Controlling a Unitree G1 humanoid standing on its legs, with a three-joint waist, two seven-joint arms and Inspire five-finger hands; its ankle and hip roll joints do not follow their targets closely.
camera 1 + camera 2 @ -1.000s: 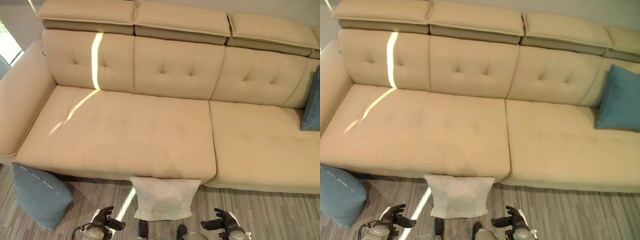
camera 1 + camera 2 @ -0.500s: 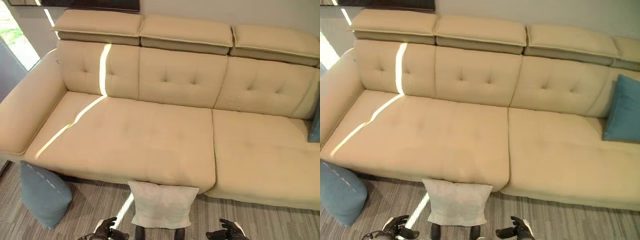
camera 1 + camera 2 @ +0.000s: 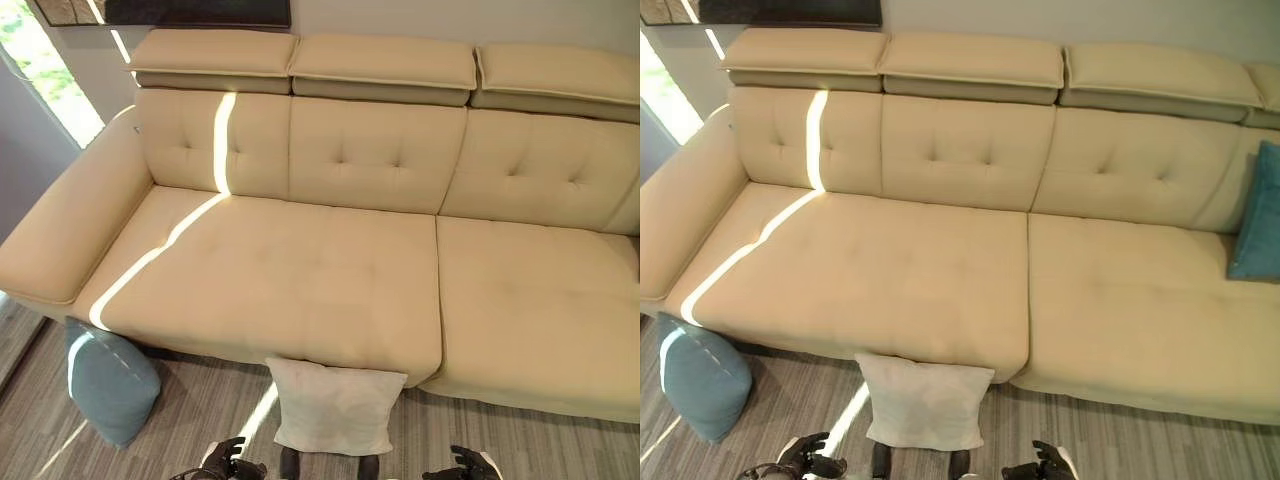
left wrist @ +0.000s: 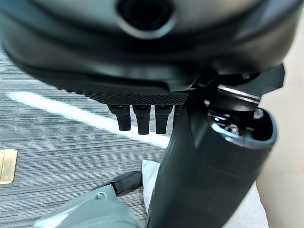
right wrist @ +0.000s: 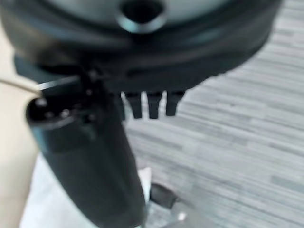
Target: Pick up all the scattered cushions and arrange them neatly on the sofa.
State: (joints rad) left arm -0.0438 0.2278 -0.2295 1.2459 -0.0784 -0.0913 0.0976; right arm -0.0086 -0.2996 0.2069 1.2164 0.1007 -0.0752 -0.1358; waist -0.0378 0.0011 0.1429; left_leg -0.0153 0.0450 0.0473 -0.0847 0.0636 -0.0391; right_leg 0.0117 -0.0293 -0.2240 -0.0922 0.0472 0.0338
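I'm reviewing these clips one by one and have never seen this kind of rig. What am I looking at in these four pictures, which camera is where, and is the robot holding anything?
This is a two-legged humanoid robot. The two wide pictures come from the paired cameras in its head, looking down at a beige sofa. A white cushion and a blue cushion lie on the grey floor against the sofa's front; a teal cushion leans at the sofa's far right. At the bottom edge are the left hand and right hand. The two close pictures come from wrist cameras, showing each hand's dark bulk, thumb and straight fingers. Both hands are open and hold nothing.
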